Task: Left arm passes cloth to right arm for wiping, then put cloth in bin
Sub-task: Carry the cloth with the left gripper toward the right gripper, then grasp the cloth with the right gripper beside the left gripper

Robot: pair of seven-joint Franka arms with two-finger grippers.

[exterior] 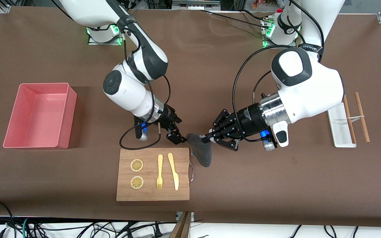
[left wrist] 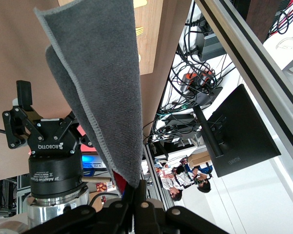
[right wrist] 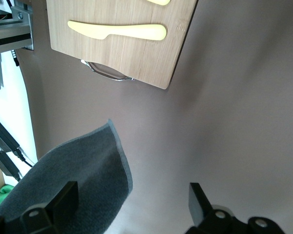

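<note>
The left gripper (exterior: 207, 138) pinched the cloth (exterior: 200, 150) by one corner above the table. The right gripper (exterior: 176, 132) waited beside it, fingers spread; closing off the dangling edge risked dropping it

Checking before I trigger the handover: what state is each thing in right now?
cloth: pinched by one edge, hanging above the table beside the wooden board.
left gripper: shut on the cloth.
right gripper: open, beside the cloth, not gripping it.
bin: upright, nothing in it.
fork and knife: lying flat on the board.
</note>
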